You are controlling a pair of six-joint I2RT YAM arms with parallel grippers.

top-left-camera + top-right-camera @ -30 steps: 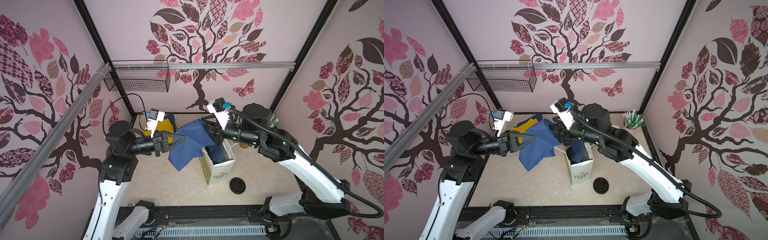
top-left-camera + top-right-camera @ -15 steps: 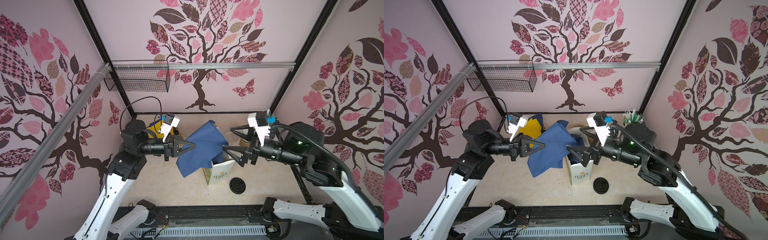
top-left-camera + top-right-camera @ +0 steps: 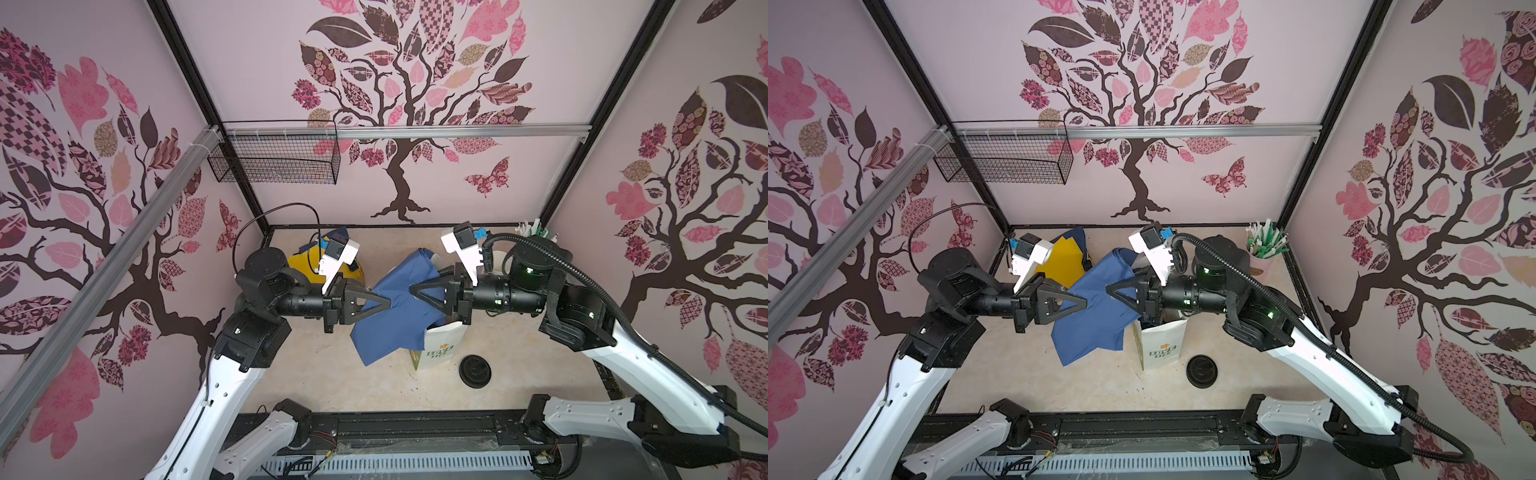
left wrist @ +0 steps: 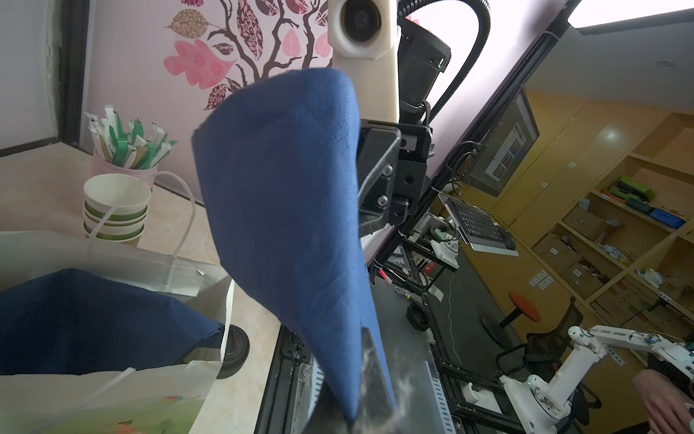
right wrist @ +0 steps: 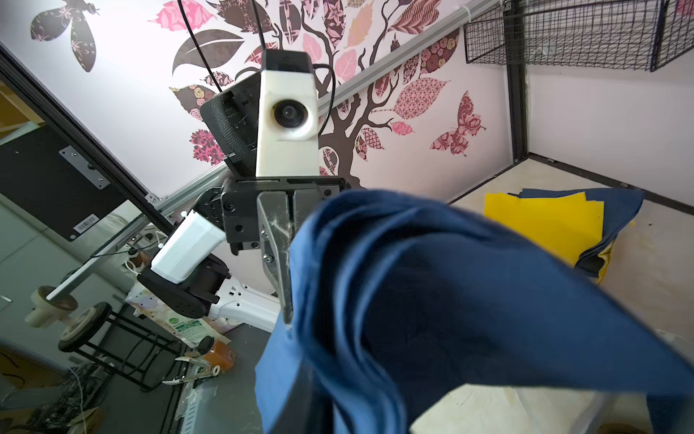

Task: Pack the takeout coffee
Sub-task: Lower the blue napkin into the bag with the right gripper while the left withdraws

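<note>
A blue napkin (image 3: 395,328) hangs in the air between my two grippers, above a white paper bag (image 3: 440,345). Its lower part hangs outside the bag, to its left. My left gripper (image 3: 388,304) comes in from the left and is shut on the napkin's edge. From the right, my right gripper (image 3: 411,288) faces it almost tip to tip, shut on the same napkin (image 5: 432,300). The takeout coffee is out of view; the napkin covers the bag's opening.
A loose black lid (image 3: 475,370) lies right of the bag. A stack of lidless cups (image 4: 116,210) and a pink cup of wrapped straws (image 3: 1264,249) stand at the back right. Yellow and blue napkins (image 3: 1065,259) lie at the back left. A wire basket (image 3: 274,156) hangs on the wall.
My right gripper, open and further right half a second ago, has moved left and shut on the napkin. The left gripper has kept hold and shifted slightly right.
</note>
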